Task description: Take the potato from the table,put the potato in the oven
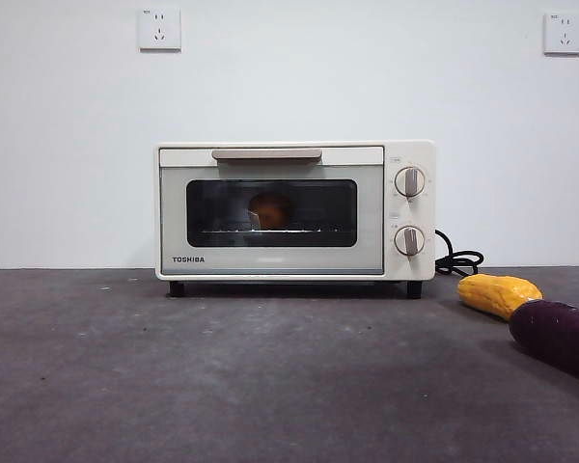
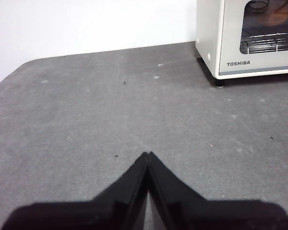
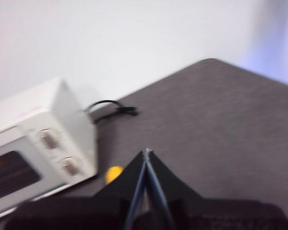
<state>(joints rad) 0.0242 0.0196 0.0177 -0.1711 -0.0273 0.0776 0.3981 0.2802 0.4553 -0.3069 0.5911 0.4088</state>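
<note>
Potato point(image 1: 270, 209) on the rack inside the shut Toshiba toaster oven point(image 1: 294, 210) on the worktop point(image 1: 222, 376); left end effector point(image 2: 148, 154) and right end effector point(image 3: 147, 151) both closed, empty, above the worktop.

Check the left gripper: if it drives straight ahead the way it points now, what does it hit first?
Probably the table top. The left gripper, shut, aims slightly down over bare table toward the far edge and the wall. The oven, door closed with the potato inside, sits off to one side of that line. Depth is unclear.
</note>
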